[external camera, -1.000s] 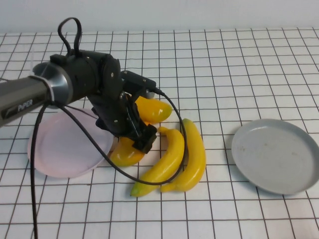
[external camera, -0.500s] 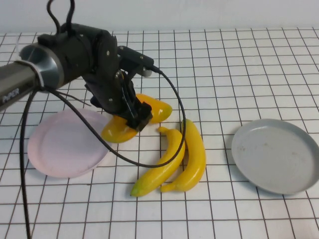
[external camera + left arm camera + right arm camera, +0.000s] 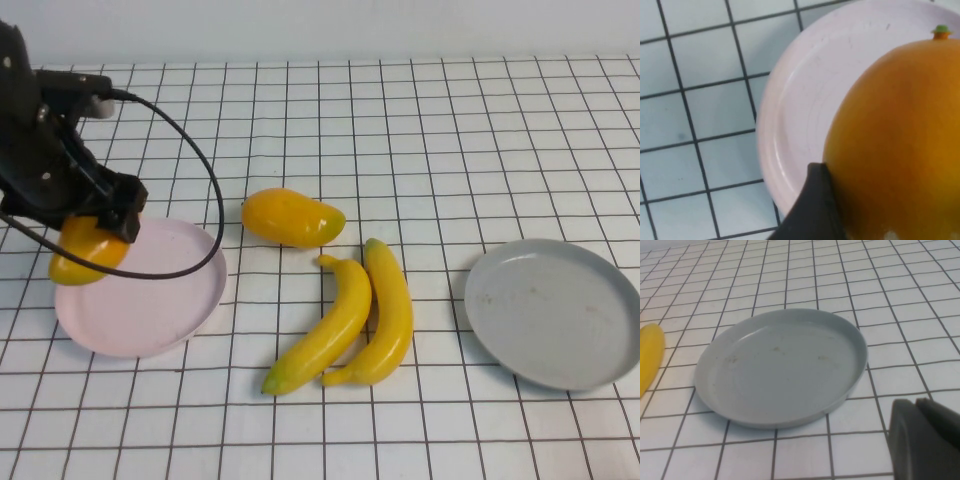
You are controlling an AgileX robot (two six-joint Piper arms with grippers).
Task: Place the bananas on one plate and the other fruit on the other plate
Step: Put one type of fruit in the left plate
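Left end effector (image 3: pixel 95 235): closed on redder mango (image 3: pixel 85 250), at pink plate's (image 3: pixel 160 310) far-left rim. Right end effector (image 3: pixel 925 440): shut, empty, beside grey-blue plate (image 3: pixel 555 310). Second mango (image 3: pixel 292 217), bananas (image 3: pixel 350 320): on table, right of pink plate. Advice: centre before release.

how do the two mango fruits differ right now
The redder mango is gripped by the left gripper above the pink plate; the yellower mango lies free on the table beside the bananas. Both are plump, glossy ovals. The right gripper is shut near the grey-blue plate.
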